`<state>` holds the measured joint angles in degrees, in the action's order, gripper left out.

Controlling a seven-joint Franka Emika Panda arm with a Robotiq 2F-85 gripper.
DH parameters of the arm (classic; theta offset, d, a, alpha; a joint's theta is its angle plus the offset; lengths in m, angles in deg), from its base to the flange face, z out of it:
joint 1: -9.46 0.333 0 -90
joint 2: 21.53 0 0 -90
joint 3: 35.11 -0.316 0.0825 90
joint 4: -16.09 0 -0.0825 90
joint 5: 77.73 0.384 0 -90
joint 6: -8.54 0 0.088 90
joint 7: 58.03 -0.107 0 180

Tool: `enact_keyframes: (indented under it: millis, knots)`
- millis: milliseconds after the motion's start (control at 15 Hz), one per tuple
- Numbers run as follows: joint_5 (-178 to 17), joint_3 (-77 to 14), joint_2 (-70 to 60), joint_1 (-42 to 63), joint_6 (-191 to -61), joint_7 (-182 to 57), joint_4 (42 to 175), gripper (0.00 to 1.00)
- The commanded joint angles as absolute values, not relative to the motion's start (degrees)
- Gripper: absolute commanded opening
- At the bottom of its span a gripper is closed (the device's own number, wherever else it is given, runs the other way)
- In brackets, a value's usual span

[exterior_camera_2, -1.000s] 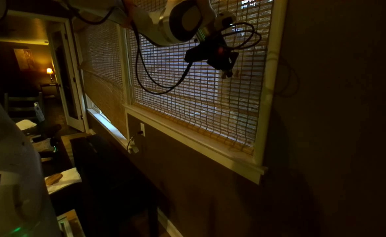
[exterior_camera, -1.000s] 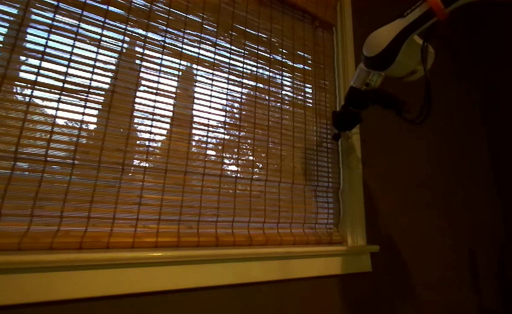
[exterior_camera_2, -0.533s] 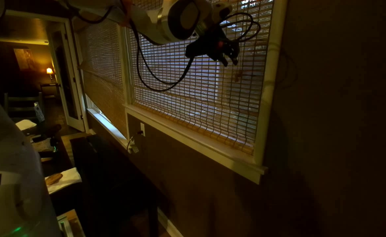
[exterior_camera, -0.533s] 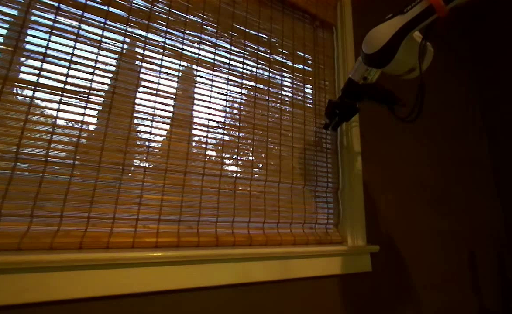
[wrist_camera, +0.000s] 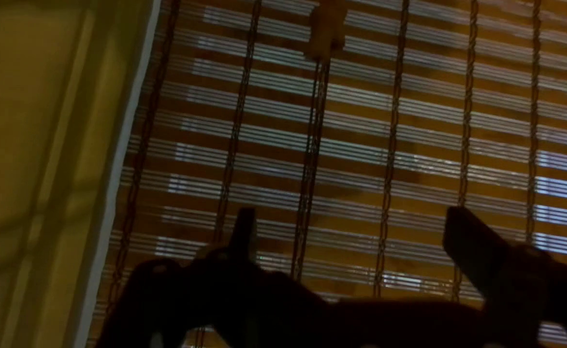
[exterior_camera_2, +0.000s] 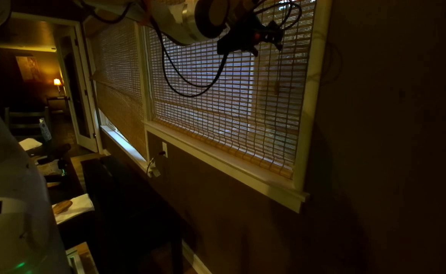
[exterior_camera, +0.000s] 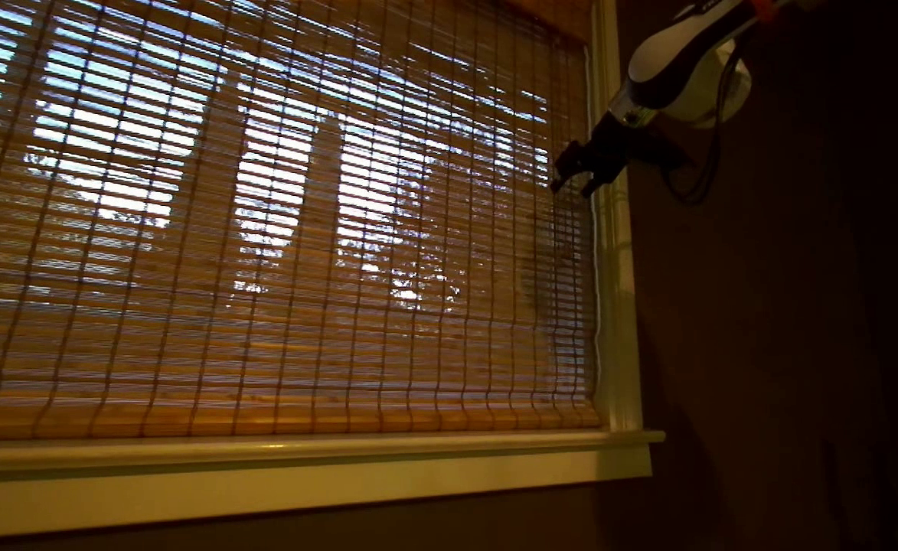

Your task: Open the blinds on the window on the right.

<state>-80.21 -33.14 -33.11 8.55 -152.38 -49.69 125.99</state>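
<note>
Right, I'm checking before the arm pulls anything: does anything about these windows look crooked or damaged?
In an exterior view, the farther shade looks askew: its slanting bottom edge leaves a gap above the farther sill that narrows toward the camera. The nearer blinds reach down evenly, with no clear damage visible.

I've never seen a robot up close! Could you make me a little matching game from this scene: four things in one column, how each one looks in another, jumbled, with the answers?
Things:
1. Tool
2. Right-hand blinds
3. Lamp
4. Window frame

Looks:
A. Glowing in the background
B. Cream-coloured
C. Standing open
D. Lowered, with light coming through

Pairs: 1-C, 2-D, 3-A, 4-B
</note>
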Motion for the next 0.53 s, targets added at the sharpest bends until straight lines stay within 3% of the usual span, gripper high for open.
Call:
enact_keyframes:
  millis: [0, 67, 133, 200, 467]
  knots:
    - [-80.63, -32.93, -29.08, 8.52, -156.17, -49.82, 121.01, 1.0]
    - [-80.22, -32.84, -28.25, 8.69, -156.95, -49.62, 120.2, 1.0]
    - [-79.83, -32.78, -27.53, 8.87, -157.58, -49.33, 119.44, 0.93]
    - [-78.98, -32.73, -26.8, 9.09, -158.2, -48.62, 118.84, 0.77]
    - [-79.41, -32.91, -24.37, 8.88, -159.92, -48.67, 116.99, 0.44]
